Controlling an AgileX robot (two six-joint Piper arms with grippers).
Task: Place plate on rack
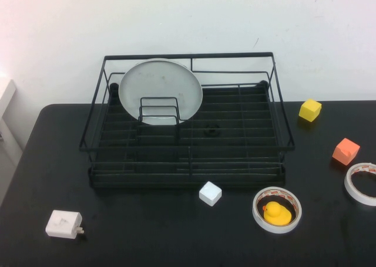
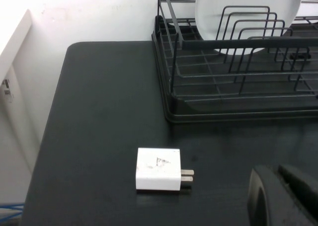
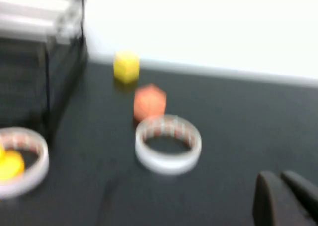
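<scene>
Already the plate (image 1: 160, 85) stands on edge inside the rack (image 1: 188, 139), leaning back toward the rear rail in the upper left part of the rack, just behind the small upright wire dividers (image 1: 159, 110). The rack fills the middle of the high view, on a black table (image 1: 147, 232).

In front of the rack, a white cube (image 1: 210, 193) sits near the lower centre, and a white charger plug (image 1: 63, 224) lies at the lower left. A yellow rubber duck (image 1: 276, 213) sits inside a tape ring (image 1: 277, 209) at the lower right. Another tape ring (image 1: 361, 183) lies at the right edge, with an orange block (image 1: 345, 151) just above it and a yellow block (image 1: 309, 110) higher still.

Neither arm shows in the high view. The left gripper (image 2: 283, 196) appears only at the lower right corner of its wrist view, well above the bare table near the charger plug, fingers close together and holding nothing. The right gripper (image 3: 285, 198) sits at the lower right corner of its own view, near the second tape ring, likewise narrow and empty.
</scene>
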